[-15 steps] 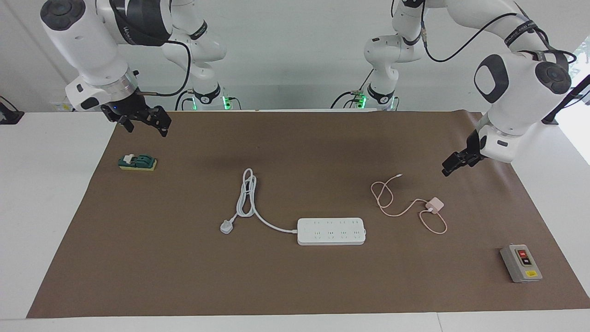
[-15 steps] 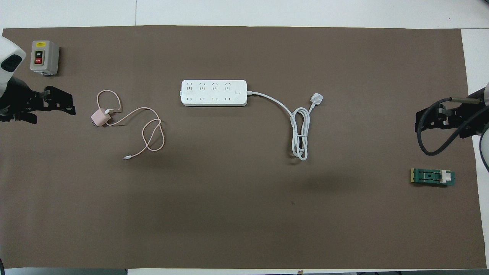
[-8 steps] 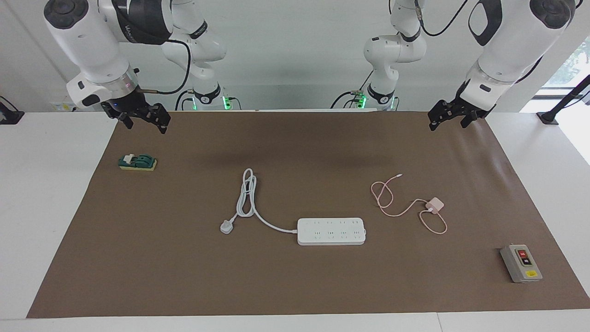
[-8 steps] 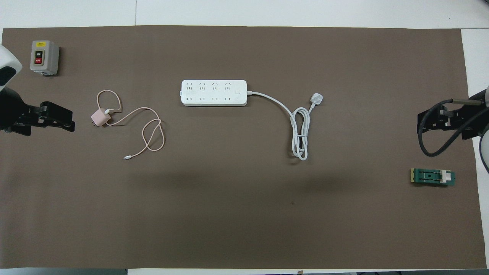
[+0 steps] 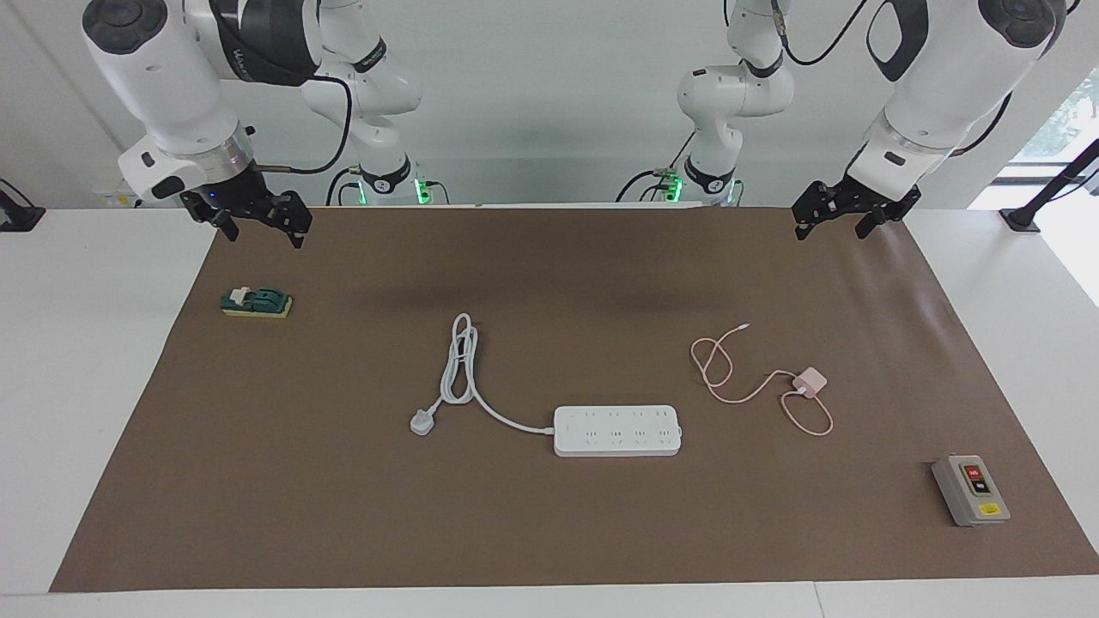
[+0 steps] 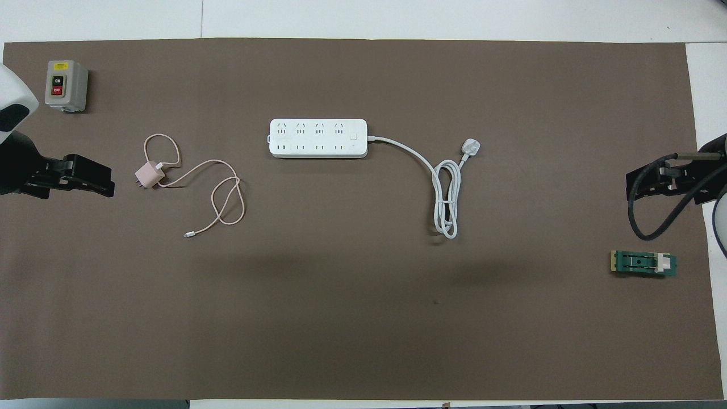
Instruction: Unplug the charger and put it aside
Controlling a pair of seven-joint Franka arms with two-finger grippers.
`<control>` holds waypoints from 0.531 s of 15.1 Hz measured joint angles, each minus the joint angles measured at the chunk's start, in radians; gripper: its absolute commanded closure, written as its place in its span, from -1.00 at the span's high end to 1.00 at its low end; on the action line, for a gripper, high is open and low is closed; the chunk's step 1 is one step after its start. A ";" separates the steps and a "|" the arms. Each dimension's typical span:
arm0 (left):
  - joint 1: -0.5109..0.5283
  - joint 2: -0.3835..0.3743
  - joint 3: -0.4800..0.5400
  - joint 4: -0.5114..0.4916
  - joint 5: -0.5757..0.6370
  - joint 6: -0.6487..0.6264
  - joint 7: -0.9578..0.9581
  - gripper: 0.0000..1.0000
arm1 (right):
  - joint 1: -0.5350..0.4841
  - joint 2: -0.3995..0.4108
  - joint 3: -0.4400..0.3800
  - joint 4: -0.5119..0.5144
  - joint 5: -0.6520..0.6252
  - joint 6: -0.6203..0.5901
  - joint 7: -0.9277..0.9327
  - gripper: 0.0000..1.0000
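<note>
The small pale-pink cube charger (image 5: pixel 810 379) with its thin pink cable (image 5: pixel 719 365) lies flat on the brown desk (image 5: pixel 549 532). It is well apart from the long white power strip (image 5: pixel 617 430), toward the left arm's end, so I think the job is done. The left pincer (image 5: pixel 843 210) hangs up high over the desk's left side, fingers spread and holding nothing. The right pincer (image 5: pixel 260 219) waits the same way, spread and empty. Next, both arms only need to rest.
</note>
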 measured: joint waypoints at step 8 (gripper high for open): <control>0.000 -0.016 0.000 -0.032 0.000 0.032 0.026 1.00 | -0.002 0.000 0.001 0.000 0.000 0.058 -0.158 1.00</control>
